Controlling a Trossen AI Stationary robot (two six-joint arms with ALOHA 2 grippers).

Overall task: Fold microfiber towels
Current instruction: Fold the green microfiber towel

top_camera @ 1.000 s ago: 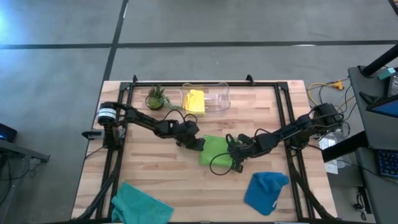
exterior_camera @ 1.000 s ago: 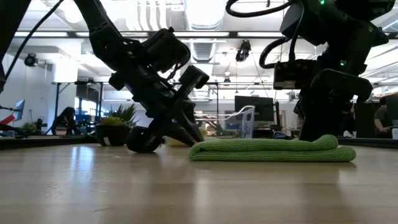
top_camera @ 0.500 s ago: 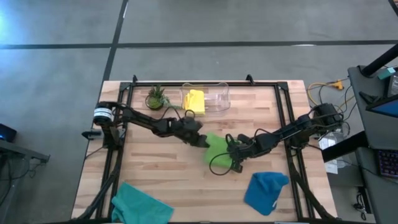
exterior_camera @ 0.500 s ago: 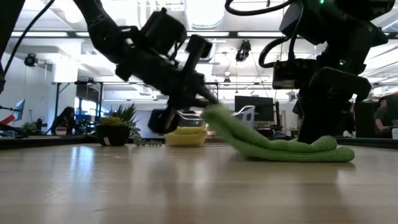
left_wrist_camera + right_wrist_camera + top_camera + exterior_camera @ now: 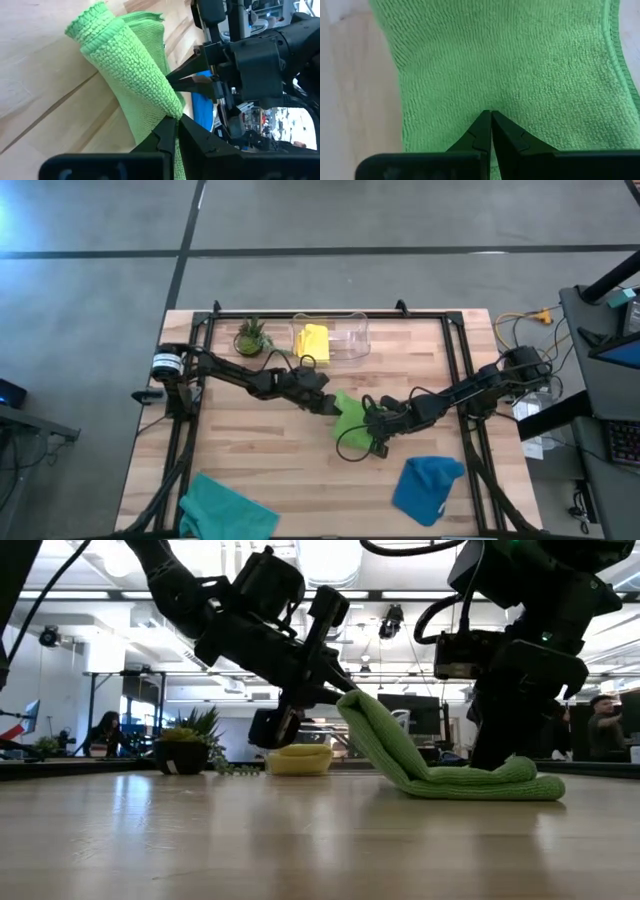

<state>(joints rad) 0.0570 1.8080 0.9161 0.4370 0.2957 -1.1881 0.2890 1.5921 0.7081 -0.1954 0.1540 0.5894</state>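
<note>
- Left gripper [image 5: 328,402] clenched on one edge of the lime green towel [image 5: 352,417], holding that edge raised off the table [image 5: 240,450] near its middle
- Right gripper [image 5: 374,431] closed, fingertips pressed down on the towel's other end, pinning it flat
- Yellow towel [image 5: 314,341] folded inside the clear bin [image 5: 352,338] at the far edge, beside the potted plant [image 5: 250,337]
- Teal towel [image 5: 225,506] crumpled at the near left corner
- Blue towel [image 5: 428,488] bunched at the near right
</note>
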